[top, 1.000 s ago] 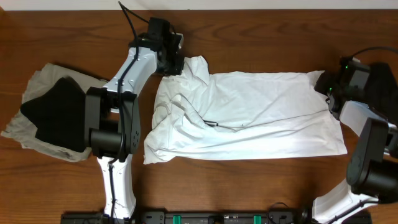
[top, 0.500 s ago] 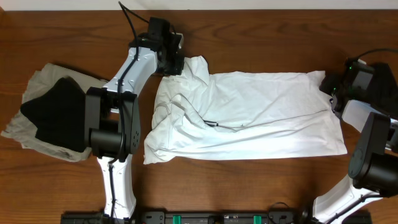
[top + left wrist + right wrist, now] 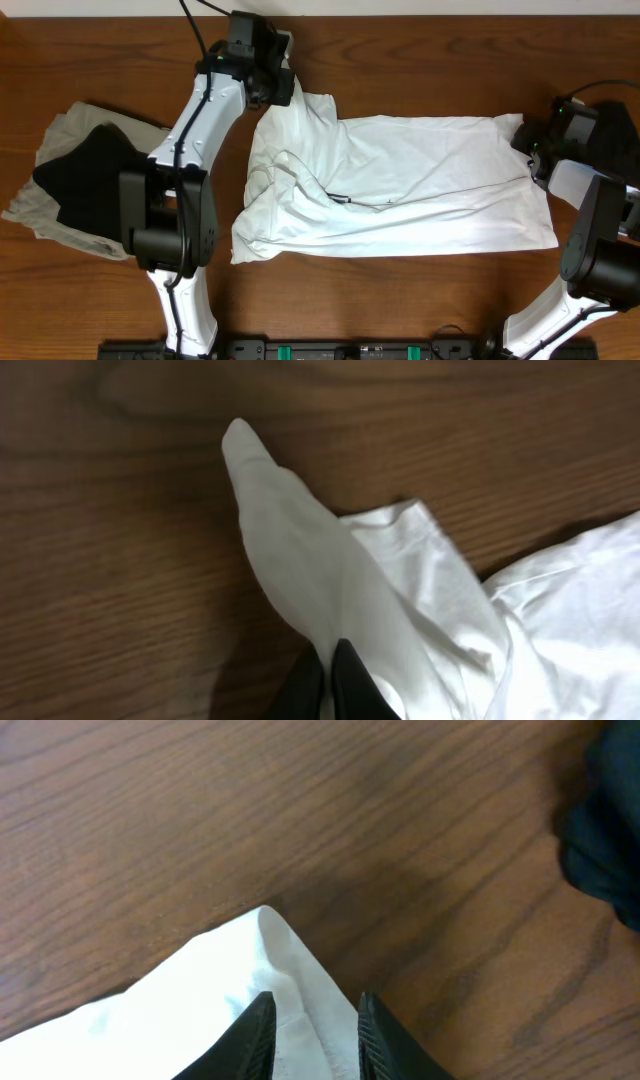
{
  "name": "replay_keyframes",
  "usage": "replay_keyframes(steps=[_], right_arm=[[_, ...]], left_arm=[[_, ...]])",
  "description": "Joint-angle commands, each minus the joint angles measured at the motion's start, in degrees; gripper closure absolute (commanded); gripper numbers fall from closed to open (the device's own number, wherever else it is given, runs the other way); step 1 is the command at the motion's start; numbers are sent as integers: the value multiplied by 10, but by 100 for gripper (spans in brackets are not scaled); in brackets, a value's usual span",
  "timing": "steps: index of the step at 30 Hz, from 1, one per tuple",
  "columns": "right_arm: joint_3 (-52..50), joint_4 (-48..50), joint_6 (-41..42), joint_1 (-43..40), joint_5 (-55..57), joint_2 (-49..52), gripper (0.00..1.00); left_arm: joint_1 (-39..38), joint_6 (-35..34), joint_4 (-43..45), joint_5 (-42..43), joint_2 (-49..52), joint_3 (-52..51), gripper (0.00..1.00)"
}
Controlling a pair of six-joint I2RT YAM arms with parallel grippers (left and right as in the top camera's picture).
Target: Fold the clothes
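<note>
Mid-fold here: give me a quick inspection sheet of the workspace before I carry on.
Surface: wooden table, dark grain.
Job's things: white garment spread out at centre, wrinkled; black garment lying on beige garment at left; dark garment at right edge.
Clutter: nothing seen.
Tools: left tool shut on the white garment's far left corner; right tool open, astride its far right corner.
Cables: black cable rising from the left arm.
Surroundings: pale wall strip along the far edge.
</note>
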Motion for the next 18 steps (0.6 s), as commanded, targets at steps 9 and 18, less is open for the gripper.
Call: replay_keyframes(steps=[9, 18], right_arm=[[9, 1, -6, -5, -8, 7, 73], [9, 17, -6, -5, -8, 7, 73]], left_arm=[[1, 10, -3, -4, -5, -3, 94], [1, 10, -3, -4, -5, -3, 94]])
